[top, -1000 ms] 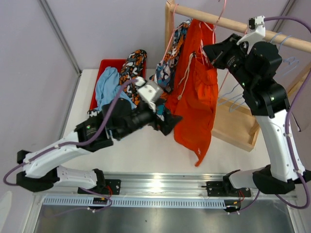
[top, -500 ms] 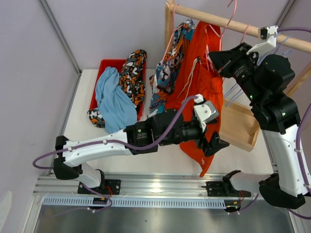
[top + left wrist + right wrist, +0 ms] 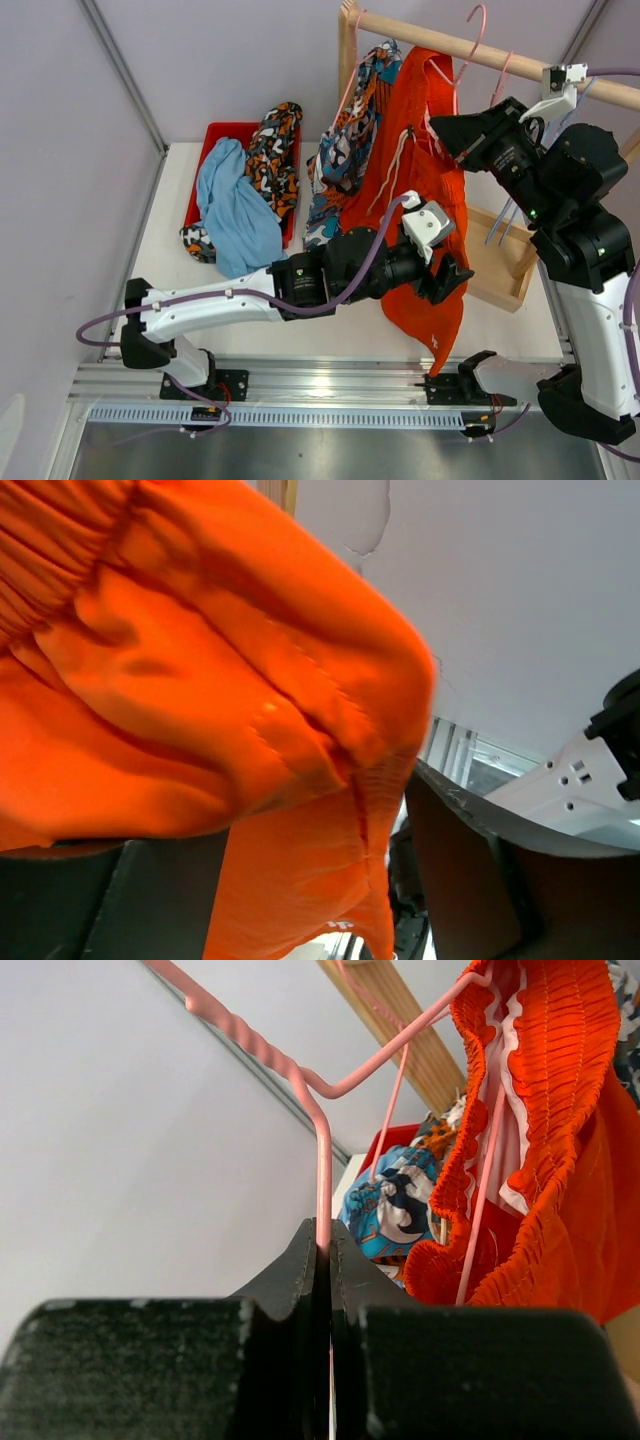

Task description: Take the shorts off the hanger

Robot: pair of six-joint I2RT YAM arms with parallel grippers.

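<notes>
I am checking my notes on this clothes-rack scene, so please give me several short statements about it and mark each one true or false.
1. The right gripper is shut on the pink hanger. True.
2. The orange shorts hang from that hanger. True.
3. The light blue shorts hang beside the orange shorts. False: they lie over the red bin.
4. The left gripper is at the wave-print shorts. False: orange fabric lies between its fingers.
</notes>
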